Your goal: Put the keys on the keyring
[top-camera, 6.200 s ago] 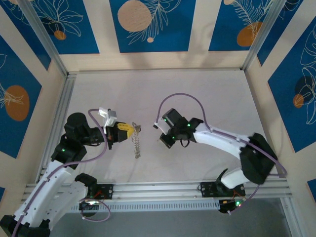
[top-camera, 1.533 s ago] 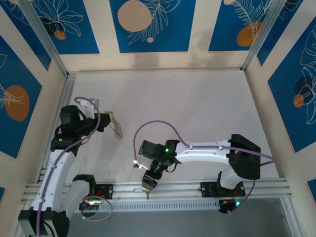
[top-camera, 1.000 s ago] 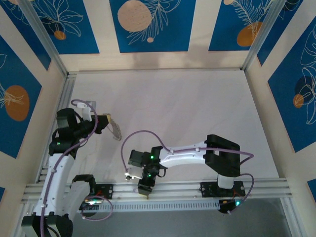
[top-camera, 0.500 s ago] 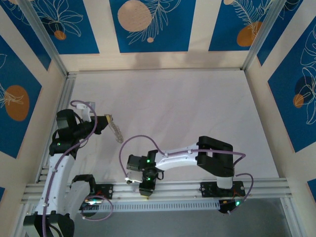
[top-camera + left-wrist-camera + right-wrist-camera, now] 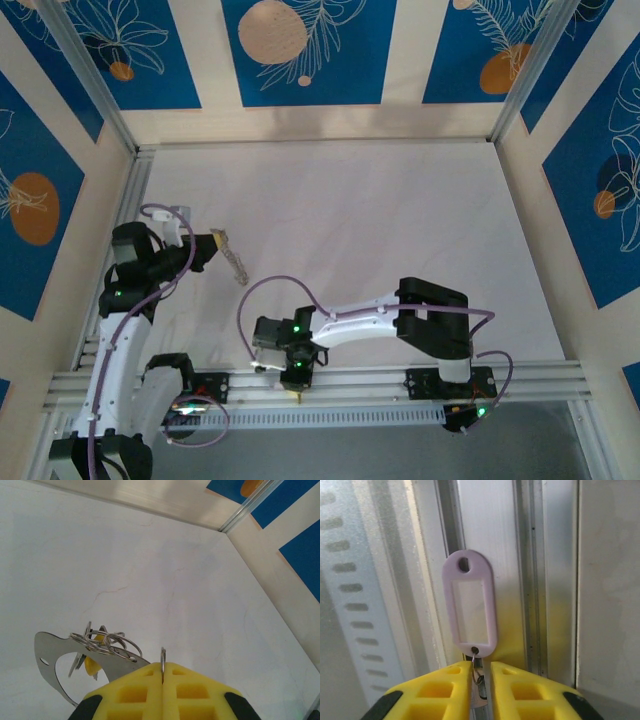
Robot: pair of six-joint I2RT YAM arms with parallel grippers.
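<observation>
1. The pale lilac key tag lies flat on the aluminium rail at the worktop's near edge.
2. The right gripper is poised over the tag's end, its yellow fingers a slit apart around the small metal loop there. They do not pinch it yet.
3. At the worktop's left side, the left gripper is pressed together on a thin ring of the keyring, a cluster of silvery rings with a yellow key among them.
</observation>
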